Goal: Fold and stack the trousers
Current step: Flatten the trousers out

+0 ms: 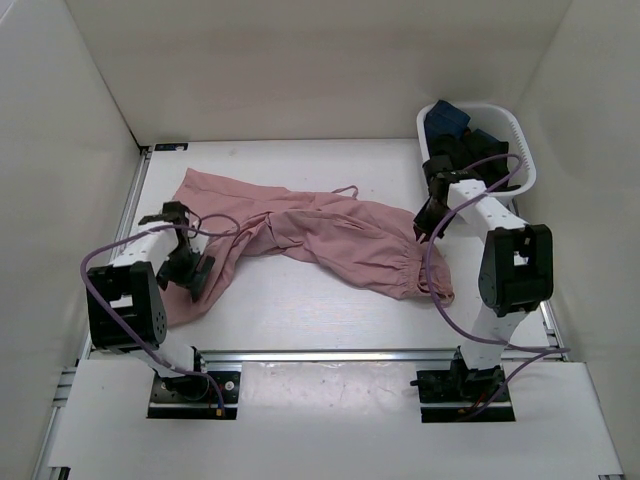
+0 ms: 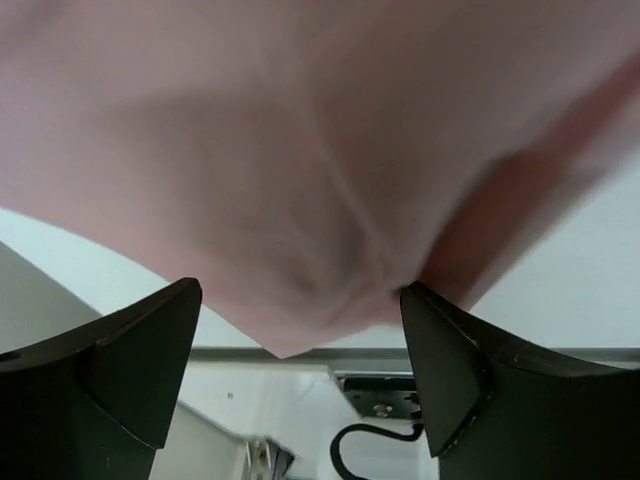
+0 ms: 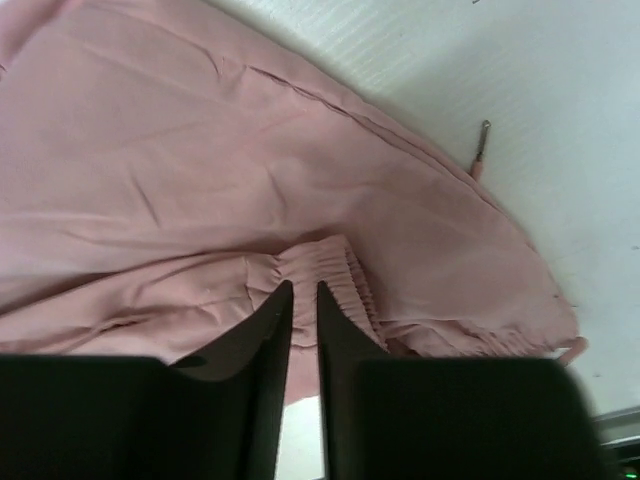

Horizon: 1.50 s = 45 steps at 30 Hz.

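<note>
The dusty-pink trousers (image 1: 320, 235) lie spread across the table from the back left to the front right. My left gripper (image 1: 192, 268) is over their left end. In the left wrist view its jaws (image 2: 300, 290) stand wide open, with a fold of pink fabric (image 2: 320, 150) close above the tips. My right gripper (image 1: 428, 218) is at the right end of the trousers. In the right wrist view it (image 3: 303, 285) is closed to a thin slit above the gathered elastic cuff (image 3: 335, 265). The drawstring tip (image 3: 482, 140) lies on the table.
A white basket (image 1: 522, 150) at the back right holds dark garments (image 1: 452, 120), just behind my right arm. White walls enclose the table on three sides. A metal rail (image 1: 330, 353) runs along the front edge.
</note>
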Each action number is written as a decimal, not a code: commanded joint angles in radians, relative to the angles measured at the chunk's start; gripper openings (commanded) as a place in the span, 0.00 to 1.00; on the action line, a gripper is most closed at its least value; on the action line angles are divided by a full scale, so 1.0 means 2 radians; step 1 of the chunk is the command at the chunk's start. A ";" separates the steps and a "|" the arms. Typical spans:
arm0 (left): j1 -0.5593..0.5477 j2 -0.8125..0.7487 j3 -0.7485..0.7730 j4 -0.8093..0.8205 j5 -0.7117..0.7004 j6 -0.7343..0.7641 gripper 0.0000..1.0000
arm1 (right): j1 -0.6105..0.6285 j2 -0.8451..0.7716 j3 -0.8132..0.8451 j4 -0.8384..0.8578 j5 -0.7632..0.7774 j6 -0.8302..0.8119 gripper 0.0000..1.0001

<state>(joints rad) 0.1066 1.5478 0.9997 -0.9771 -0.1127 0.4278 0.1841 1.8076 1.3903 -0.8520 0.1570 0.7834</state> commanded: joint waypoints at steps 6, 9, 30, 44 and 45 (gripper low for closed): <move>0.000 -0.004 -0.049 0.040 -0.067 -0.008 0.75 | 0.044 -0.023 0.033 -0.032 0.067 -0.033 0.52; 0.000 -0.004 -0.044 0.035 -0.063 -0.013 0.33 | 0.044 -0.023 0.033 -0.032 0.067 -0.044 0.62; 0.049 -0.065 0.020 0.002 -0.085 -0.015 0.14 | 0.076 0.013 -0.042 0.025 0.083 0.104 0.57; 0.192 -0.070 0.096 -0.011 -0.079 0.055 0.14 | 0.110 -0.195 -0.103 -0.071 0.260 0.061 0.00; 0.192 -0.070 0.096 -0.018 -0.068 0.055 0.17 | 0.110 -0.233 -0.118 -0.071 0.261 0.056 0.00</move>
<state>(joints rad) 0.4671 1.4521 1.1667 -0.9653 -0.2764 0.5007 0.4057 1.4696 1.2076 -0.9165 0.5503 0.9207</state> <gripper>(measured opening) 0.161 0.003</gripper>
